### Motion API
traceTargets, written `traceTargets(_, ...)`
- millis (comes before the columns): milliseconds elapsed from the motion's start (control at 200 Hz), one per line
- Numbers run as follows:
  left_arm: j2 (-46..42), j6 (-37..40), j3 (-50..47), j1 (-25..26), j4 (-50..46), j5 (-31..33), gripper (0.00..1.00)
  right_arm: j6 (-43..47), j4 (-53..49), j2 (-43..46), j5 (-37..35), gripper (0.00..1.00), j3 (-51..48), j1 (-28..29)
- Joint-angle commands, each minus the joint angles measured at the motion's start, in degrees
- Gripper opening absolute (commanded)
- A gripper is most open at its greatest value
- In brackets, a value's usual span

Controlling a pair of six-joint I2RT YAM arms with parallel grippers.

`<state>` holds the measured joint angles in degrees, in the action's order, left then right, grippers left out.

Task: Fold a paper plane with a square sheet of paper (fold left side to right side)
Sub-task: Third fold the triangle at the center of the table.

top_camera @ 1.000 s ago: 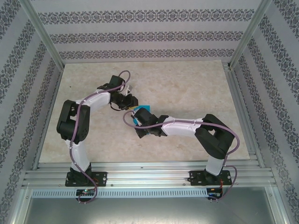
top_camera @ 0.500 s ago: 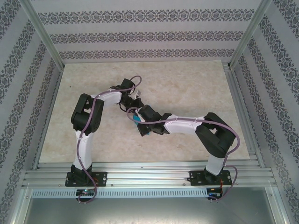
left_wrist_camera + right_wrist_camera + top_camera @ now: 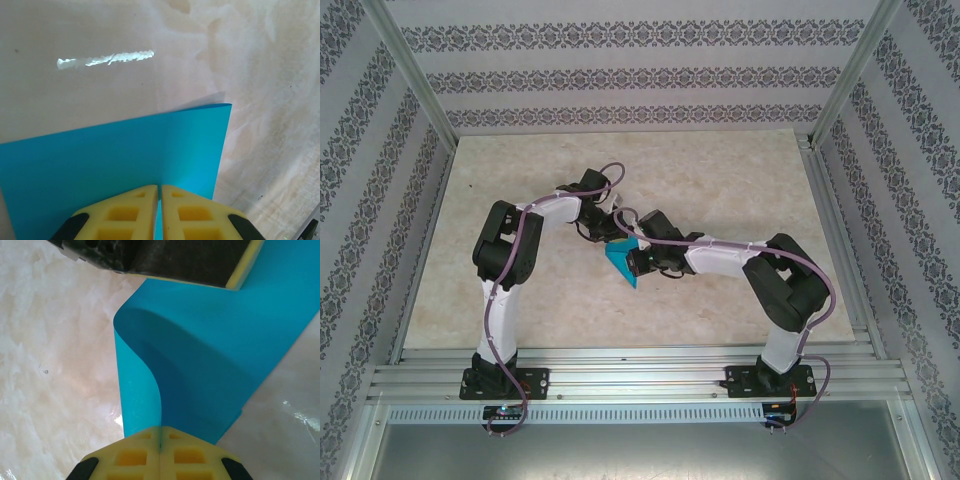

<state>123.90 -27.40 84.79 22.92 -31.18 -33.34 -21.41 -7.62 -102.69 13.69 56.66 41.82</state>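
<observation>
Square sheet of paper (image 3: pixel 623 263) rests between your two grippers at the middle of the table (image 3: pixel 740 190), only the flap in the right gripper lifted off the surface, not lying flat (a shadow shows just past its far edge). Nearest you, the right gripper (image 3: pixel 160 432) has its yellow jaws pressed together on the sheet's near edge. From that pinch the paper rises in a soft S-curve, one side bowed over. Beyond it, the left gripper (image 3: pixel 160 191) also has its jaws closed on the sheet, along a faint crease line.

My reading is that you are partway through carrying the left side across to the right. To do it well, don't draw the two pinches apart, because paper this thin would tear or slip. Bring the moving edge over in an arc and lay edge on edge. Check that the corners meet before anything flattens the bend, since a crooked crease here would skew every later fold. Lower the flap to the table before you let go.

From above, the sheet reads as a narrow wedge with its long axis running near to far at a slight lean. It is widest at the far end by the left gripper and tapers to a tip pointing toward the near edge, a touch to the right.
</observation>
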Motion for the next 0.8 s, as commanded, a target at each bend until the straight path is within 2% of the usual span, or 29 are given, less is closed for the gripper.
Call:
traceTargets(0, 3.2, 1.1, -0.1, 1.7, -3.0, 2.8, 0.13, -1.8, 2.1, -0.7, 1.9, 0.0, -0.7, -0.8)
traceTargets(794, 3.7, 0.9, 0.1, 2.0, -3.3, 3.1, 0.13, -3.6, 2.8, -4.1, 2.6, 0.0, -0.2, -2.8)
